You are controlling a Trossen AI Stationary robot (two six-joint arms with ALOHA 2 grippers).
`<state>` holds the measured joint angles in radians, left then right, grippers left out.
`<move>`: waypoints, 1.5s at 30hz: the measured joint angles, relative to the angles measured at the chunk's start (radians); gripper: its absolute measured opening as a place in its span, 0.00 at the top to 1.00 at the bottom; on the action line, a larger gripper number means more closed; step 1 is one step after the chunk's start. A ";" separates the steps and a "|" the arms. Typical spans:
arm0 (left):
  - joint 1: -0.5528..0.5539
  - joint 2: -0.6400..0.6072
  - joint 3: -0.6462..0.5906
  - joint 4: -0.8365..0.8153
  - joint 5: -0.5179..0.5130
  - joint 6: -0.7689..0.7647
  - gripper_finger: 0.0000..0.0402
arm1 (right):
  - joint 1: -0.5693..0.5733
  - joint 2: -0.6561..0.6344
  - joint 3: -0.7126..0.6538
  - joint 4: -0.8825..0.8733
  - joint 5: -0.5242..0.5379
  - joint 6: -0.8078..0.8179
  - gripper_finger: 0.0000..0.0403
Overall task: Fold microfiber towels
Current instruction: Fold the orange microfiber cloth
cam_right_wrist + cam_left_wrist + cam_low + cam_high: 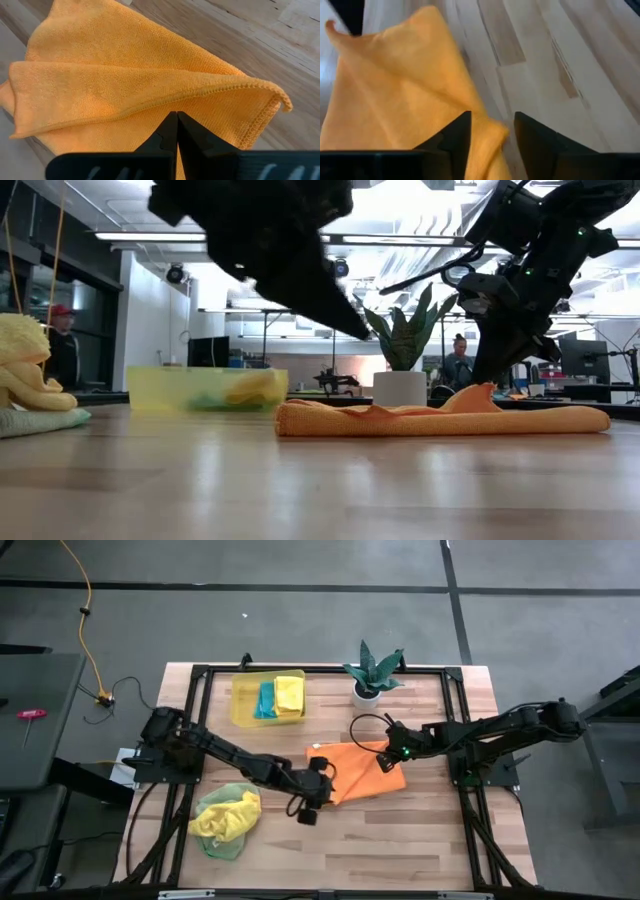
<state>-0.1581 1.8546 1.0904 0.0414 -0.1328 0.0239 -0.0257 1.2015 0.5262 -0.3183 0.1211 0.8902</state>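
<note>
An orange towel lies loosely folded on the middle of the table, also seen as a low heap. My right gripper is shut on it near its right side. My left gripper hangs open over the towel's near left corner, raised above the cloth in the low view and touching nothing. A yellow towel on a light green one lies bunched at the near left. Blue and yellow towels sit in the bin. My right gripper pinches the orange towel between its two shut fingers just behind a hemmed edge on its right part. The fingers slant down from the table's right side. The cloth rises to a small peak at the fingers; the rest lies slack on the table.
A translucent yellow bin stands at the far left. A potted plant stands at the far edge, close behind my right arm. Bare wood stretches along the near side. A person stands in the room beyond.
</note>
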 joint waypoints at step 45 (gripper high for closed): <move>-0.074 0.227 0.127 -0.045 -0.261 0.200 0.54 | 0.000 0.002 0.001 -0.023 0.000 -0.008 1.00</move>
<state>-0.2321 2.0817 1.2171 -0.0039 -0.3935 0.2235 -0.0255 1.2037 0.5270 -0.3412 0.1207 0.8818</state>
